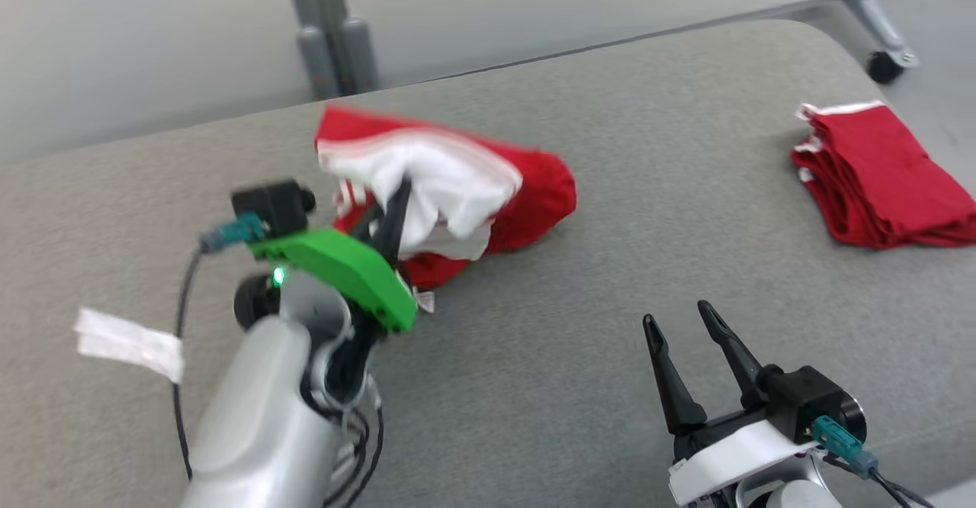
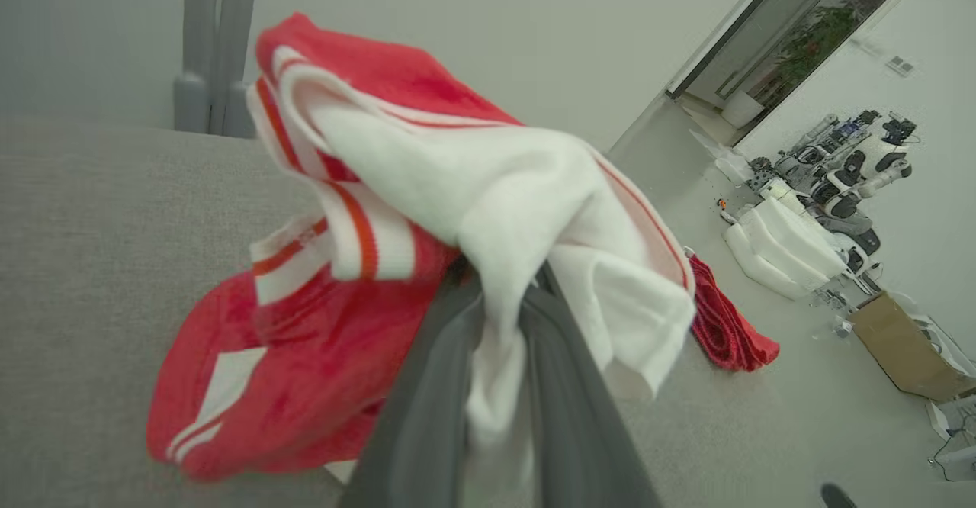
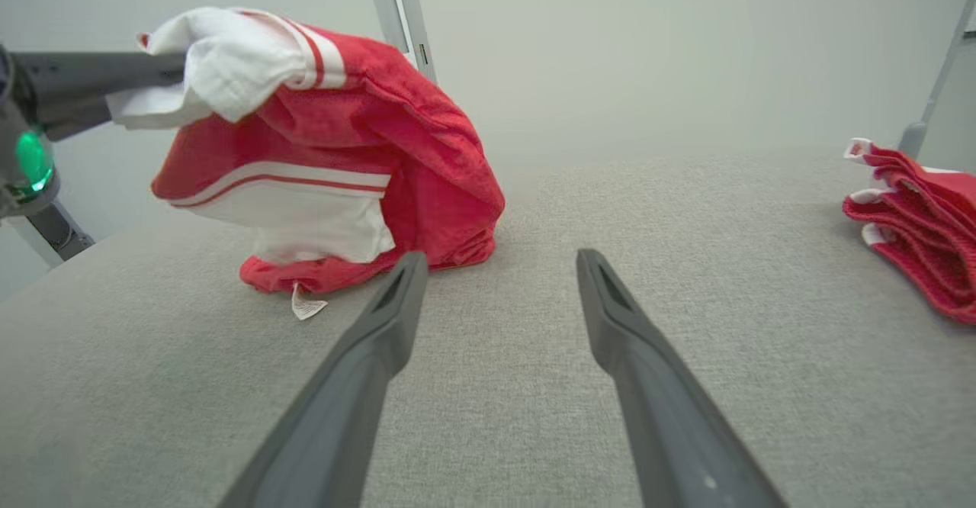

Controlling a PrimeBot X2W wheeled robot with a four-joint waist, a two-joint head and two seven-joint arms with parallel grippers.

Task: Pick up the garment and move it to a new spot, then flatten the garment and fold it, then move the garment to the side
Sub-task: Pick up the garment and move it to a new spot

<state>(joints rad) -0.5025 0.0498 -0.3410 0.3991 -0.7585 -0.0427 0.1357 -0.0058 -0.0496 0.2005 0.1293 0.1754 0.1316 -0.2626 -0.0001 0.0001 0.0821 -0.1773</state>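
Holding the garment [image 1: 541,188] up by its white lining [image 1: 450,176].
Our left pincer [image 1: 396,195] gripped a soft, light fold, the red bulk sagging onto the counter [image 1: 610,287]; our right pincer [image 1: 675,314] stood open. We judged the striped band [image 2: 358,226] a firmer hold.
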